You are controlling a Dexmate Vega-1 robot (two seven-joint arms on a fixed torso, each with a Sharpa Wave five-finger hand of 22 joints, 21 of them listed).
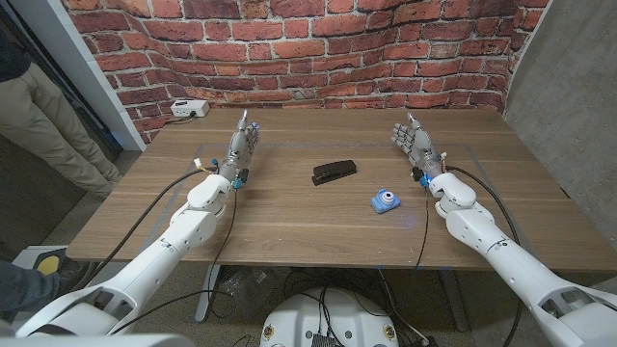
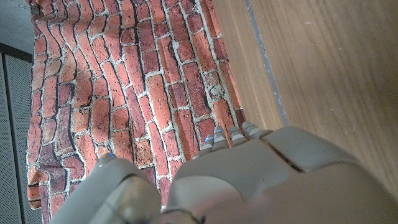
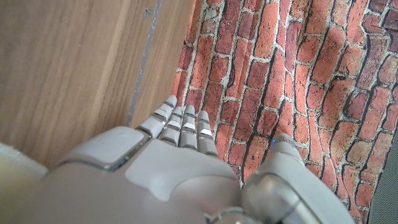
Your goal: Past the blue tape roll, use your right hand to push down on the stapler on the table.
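Stapler: black stapler (image 1: 334,173) lies near the middle of the wooden worktop (image 1: 289,231), touched by neither hand.
Tape roll: blue tape roll (image 1: 385,200) sits at about 4 o'clock from the stapler, near it but apart.
Other things: white box (image 1: 189,108) with a cable at the worktop's 11 o'clock corner; a person's leg (image 1: 43,120) beyond the 9 o'clock edge; brick wall (image 1: 308,48) behind.
Right robot hand (image 1: 413,145): at 3 o'clock of the stapler, well apart, fingers (image 3: 184,127) straight and close together, holding nothing.
Left robot hand (image 1: 243,146): at 9 o'clock of the stapler, fingers extended, holding nothing.
Hard to tell: whether either hand's edge touches the worktop.
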